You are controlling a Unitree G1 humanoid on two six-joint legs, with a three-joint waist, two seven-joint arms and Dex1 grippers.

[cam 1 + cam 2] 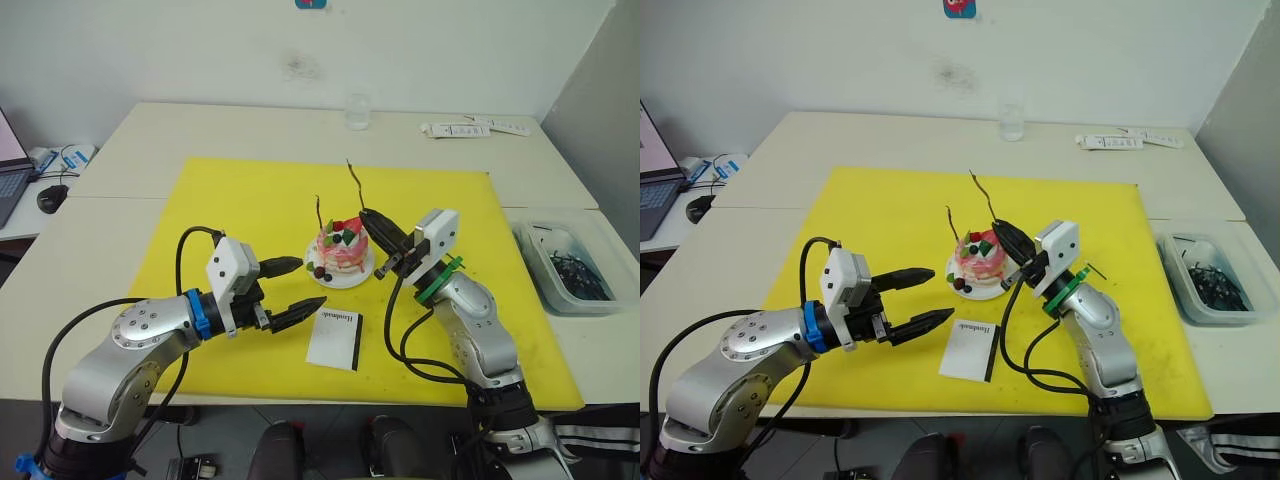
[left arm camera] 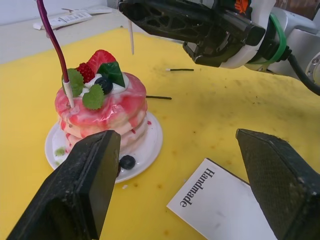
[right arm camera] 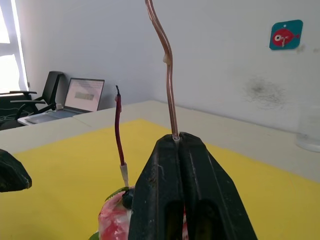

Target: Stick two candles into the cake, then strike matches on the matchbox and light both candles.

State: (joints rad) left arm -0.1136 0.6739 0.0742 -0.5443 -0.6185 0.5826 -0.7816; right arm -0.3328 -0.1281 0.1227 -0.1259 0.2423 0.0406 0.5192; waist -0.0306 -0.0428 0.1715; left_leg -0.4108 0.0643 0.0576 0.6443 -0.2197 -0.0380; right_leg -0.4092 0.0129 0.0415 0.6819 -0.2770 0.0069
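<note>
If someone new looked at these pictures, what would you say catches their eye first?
Probably the pink cake on its white plate in the middle of the yellow mat, one candle already standing in it. The right gripper is shut on the second candle just above the cake, while the left gripper waits open beside the matchbox.

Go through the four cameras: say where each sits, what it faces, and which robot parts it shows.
Left eye view: head, looking down at the cake on the yellow mat; both arms.
Right eye view: same scene, matchbox in front.
Left wrist view: open left gripper facing the cake.
Right wrist view: right gripper shut on a candle.
Both wrist views share the planted candle.
</note>
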